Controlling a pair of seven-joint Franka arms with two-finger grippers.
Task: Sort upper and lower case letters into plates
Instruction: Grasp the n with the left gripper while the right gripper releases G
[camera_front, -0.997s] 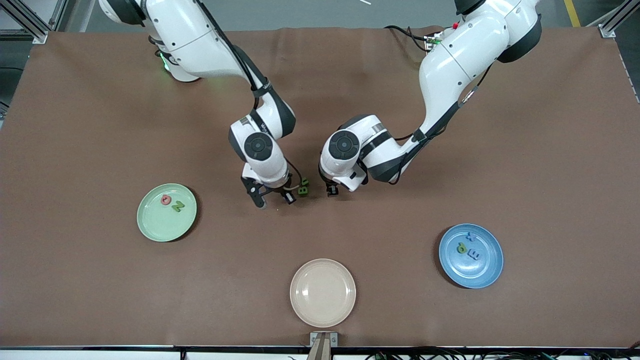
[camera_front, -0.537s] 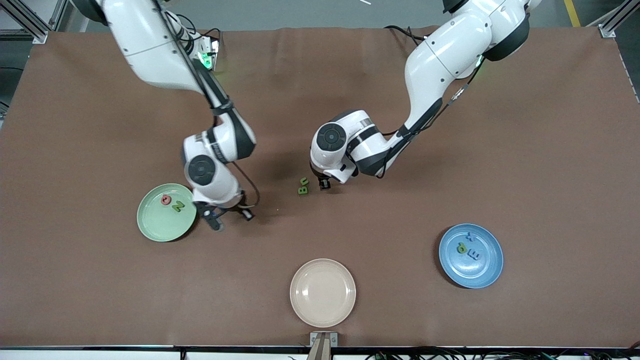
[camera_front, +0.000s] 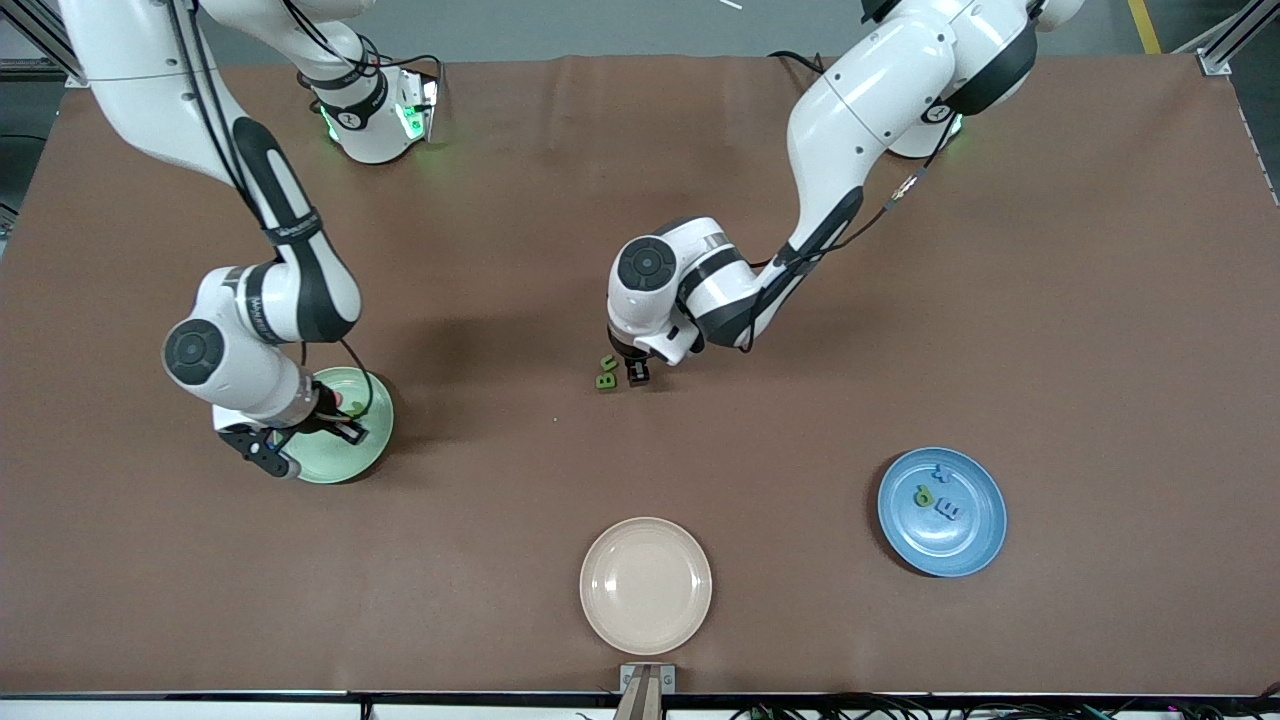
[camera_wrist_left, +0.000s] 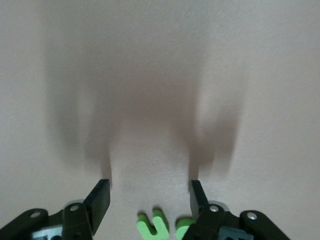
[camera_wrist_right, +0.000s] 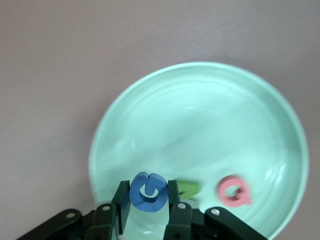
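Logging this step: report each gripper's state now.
Left gripper: open, low over the green letters on the table.
Right gripper: shut on a blue letter, over the mint green plate.

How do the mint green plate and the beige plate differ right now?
The mint green plate holds letters, a pink one among them; the beige plate holds none. The right gripper, shut on a blue letter, is over the mint plate; nothing is over the beige one, which lies nearer the front camera. Both are round, rimmed and similar in size.
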